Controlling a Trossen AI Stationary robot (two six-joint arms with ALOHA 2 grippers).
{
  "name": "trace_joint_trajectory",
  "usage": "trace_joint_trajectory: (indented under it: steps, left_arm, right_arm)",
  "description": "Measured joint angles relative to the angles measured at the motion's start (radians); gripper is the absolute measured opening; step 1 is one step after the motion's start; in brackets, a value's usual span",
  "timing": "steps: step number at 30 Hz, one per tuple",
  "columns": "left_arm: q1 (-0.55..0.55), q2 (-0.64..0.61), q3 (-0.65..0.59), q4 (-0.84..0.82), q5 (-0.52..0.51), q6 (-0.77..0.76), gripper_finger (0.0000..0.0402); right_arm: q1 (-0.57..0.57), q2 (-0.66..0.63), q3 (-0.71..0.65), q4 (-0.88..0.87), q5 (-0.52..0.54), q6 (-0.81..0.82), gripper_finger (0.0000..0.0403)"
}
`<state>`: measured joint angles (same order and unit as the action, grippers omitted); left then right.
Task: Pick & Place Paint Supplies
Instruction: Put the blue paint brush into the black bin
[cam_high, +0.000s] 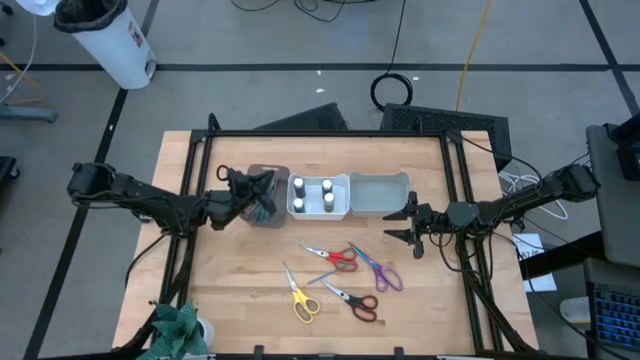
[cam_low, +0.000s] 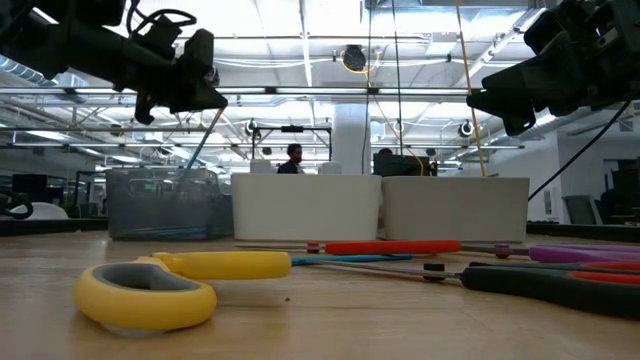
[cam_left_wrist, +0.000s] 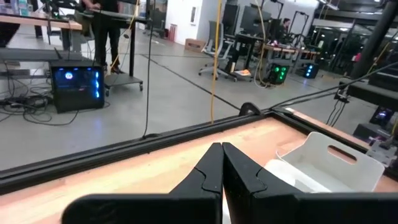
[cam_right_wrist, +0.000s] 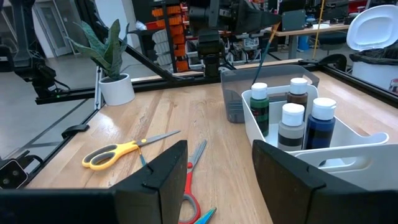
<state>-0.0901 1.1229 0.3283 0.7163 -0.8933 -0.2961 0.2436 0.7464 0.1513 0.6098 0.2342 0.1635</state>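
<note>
Four white-capped bottles (cam_high: 313, 193) (cam_right_wrist: 292, 118) stand in the white bin (cam_high: 318, 212). A thin brush (cam_low: 203, 135) (cam_right_wrist: 263, 53) leans out of the dark grey bin (cam_high: 270, 212), its top end in my left gripper (cam_high: 255, 188) (cam_left_wrist: 221, 146). That gripper hovers over the grey bin, shut, with the brush between its fingers. Red (cam_high: 338, 257), purple (cam_high: 383, 272) and yellow (cam_high: 300, 300) scissors lie flat on the table. My right gripper (cam_high: 400, 222) (cam_right_wrist: 217, 152) waits open above the table, on the right.
A pale grey bin (cam_high: 380, 195) stands right of the white one. A fourth pair of scissors (cam_high: 358, 302) and a thin brush (cam_high: 320, 278) lie among the others. A potted plant (cam_high: 180, 330) stands at the near left corner. Bare wood shows on the left and right.
</note>
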Motion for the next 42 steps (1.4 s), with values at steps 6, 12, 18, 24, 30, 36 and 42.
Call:
trace_joint_trajectory:
  steps: [6,12,18,24,30,36,42]
  left_arm:
    - [-0.023,0.000,0.000,0.050,0.060,0.020,0.0001]
    - [-0.037,0.000,0.000,0.203,0.345,0.120,0.0002]
    - [-0.068,0.000,0.000,0.310,0.487,0.165,0.0002]
    - [-0.096,0.001,0.000,0.377,0.696,0.131,0.0002]
    - [-0.120,0.001,0.000,0.422,0.866,0.092,0.0001]
    - [-0.159,0.000,0.002,0.474,0.963,0.104,0.0001]
    - [-0.182,0.001,0.002,0.464,0.928,0.131,0.0001]
  right_arm:
    - [0.000,0.000,0.000,0.000,0.000,0.000,0.0171]
    - [0.000,0.000,0.000,0.000,0.000,0.000,0.0171]
    - [0.000,0.000,0.000,0.000,0.000,0.000,0.0171]
    - [0.000,0.000,0.000,0.000,0.000,0.000,0.0171]
    - [0.000,0.000,0.000,0.000,0.000,0.000,0.0171]
    - [0.000,0.000,0.000,0.000,0.000,0.000,0.0171]
    - [0.000,0.000,0.000,0.000,0.000,0.000,0.0171]
